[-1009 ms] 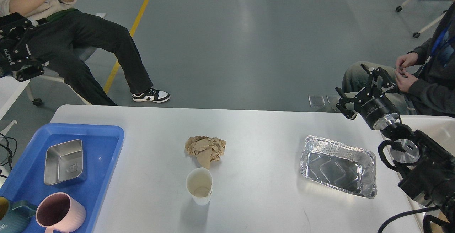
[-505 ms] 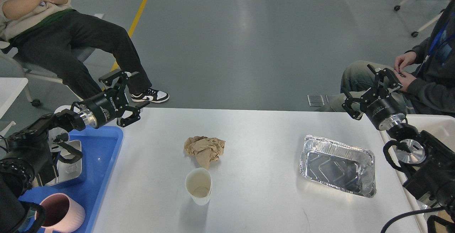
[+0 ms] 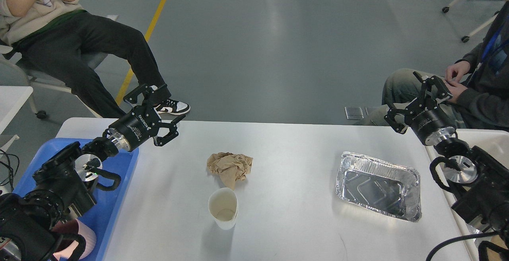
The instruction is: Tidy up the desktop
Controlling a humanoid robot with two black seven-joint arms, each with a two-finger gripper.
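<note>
Left tool [image 3: 156,113], fingers apart and empty, hovers over the bench [image 3: 286,145] with paper [image 3: 230,168] and cup [image 3: 223,207] ahead to its right, foil pan [image 3: 377,185] below the idle, open right tool [image 3: 415,98]; all three await clearing.

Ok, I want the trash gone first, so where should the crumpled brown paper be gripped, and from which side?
Take the crumpled brown paper from above, across its bulky upper part, where the folds stand highest off the desktop. Its lower tip tapers toward the paper cup, so coming from that side risks a knock. The open left gripper looks nearer.
</note>
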